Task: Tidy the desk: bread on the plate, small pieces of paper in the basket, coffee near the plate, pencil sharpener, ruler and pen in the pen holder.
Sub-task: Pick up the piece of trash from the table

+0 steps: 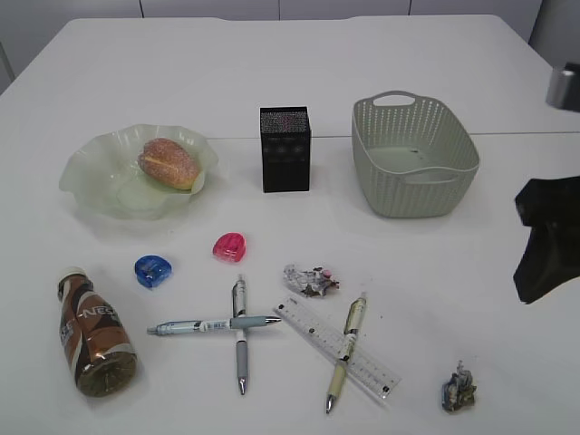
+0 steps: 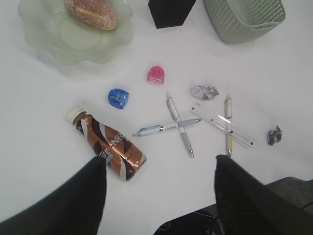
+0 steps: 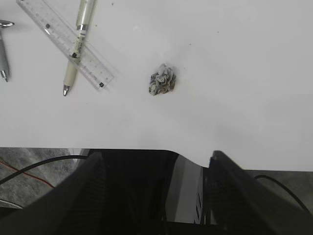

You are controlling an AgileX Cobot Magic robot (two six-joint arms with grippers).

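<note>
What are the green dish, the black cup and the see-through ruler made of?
The green dish looks like frosted glass or plastic: cloudy, light passes through. The black cup seems to be metal mesh, with tiny holes catching light. The ruler looks like clear, glossy plastic; the table shows through.

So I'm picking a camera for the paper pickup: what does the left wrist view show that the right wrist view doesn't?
Only the left wrist view shows the bread on the plate, the basket, pen holder, coffee, both sharpeners and the paper scrap near the pens. Both views show the desk edge and floor below. Both show the ruler, the cream pen and the far paper ball.
</note>
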